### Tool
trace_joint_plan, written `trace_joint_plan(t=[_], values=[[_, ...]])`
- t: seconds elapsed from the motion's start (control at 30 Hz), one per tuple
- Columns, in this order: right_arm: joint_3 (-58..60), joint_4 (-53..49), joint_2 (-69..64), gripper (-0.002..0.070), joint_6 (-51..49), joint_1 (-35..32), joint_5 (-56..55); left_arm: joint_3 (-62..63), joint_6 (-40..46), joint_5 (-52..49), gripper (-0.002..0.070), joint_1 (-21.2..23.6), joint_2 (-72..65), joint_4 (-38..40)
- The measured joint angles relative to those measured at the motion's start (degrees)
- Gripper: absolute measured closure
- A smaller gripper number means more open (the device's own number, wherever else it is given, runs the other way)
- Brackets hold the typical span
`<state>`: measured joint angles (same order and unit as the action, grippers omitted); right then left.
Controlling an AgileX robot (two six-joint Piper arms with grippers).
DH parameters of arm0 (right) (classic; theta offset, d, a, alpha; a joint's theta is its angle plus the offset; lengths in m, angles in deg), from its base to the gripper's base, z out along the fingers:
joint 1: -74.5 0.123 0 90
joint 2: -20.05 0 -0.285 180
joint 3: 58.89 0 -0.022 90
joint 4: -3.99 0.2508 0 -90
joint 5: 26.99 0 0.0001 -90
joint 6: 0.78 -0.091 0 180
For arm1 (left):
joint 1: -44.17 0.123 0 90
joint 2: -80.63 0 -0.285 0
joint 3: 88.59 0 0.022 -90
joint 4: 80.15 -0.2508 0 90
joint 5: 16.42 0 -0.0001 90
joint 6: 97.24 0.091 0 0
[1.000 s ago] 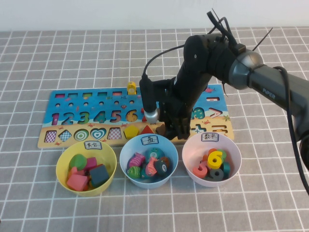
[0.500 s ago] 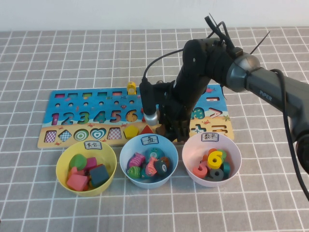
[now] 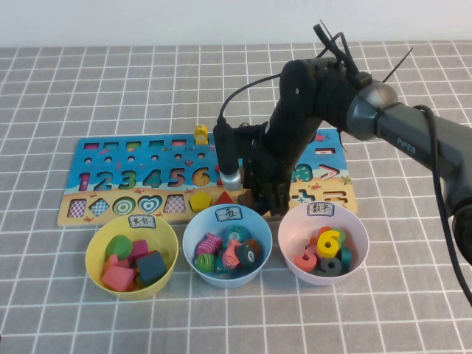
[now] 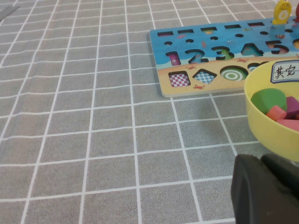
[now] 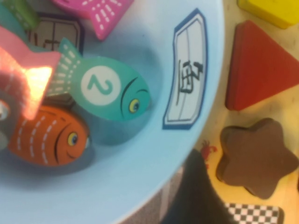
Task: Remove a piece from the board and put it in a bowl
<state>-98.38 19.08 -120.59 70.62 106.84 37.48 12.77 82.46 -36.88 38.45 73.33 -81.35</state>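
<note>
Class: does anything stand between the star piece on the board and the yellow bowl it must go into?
Nothing blocks a lifted path. The star piece sits on the board, under the right gripper. The yellow bowl is far left; the light blue bowl lies between. The left gripper rests beside the yellow bowl.

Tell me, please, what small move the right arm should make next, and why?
Probably ease the right gripper down and shut its jaws on the star piece, which lies on the board, ungrasped. The left gripper sits parked beside the yellow bowl.

Numbers 1–6 on board [image 3: 140, 179], "PIPER" on right arm [image 3: 407, 142], "2" on teal fish [image 5: 106, 95]
</note>
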Motion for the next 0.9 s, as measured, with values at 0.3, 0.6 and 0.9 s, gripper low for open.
trace_joint_plan(t=[0.3, 0.6, 0.9], values=[[0.00, 0.11, 0.00, 0.0274, -2.62, -0.22, -0.45, 0.00, 0.00, 0.00, 0.0679, 0.00, 0.00, 0.00], [0.00, 0.32, 0.00, 0.0274, -2.79, -0.34, 0.54, 0.00, 0.00, 0.00, 0.0679, 0.00, 0.00, 0.00], [0.00, 0.32, 0.00, 0.0288, -2.79, -0.34, 0.76, 0.00, 0.00, 0.00, 0.0679, 0.00, 0.00, 0.00]])
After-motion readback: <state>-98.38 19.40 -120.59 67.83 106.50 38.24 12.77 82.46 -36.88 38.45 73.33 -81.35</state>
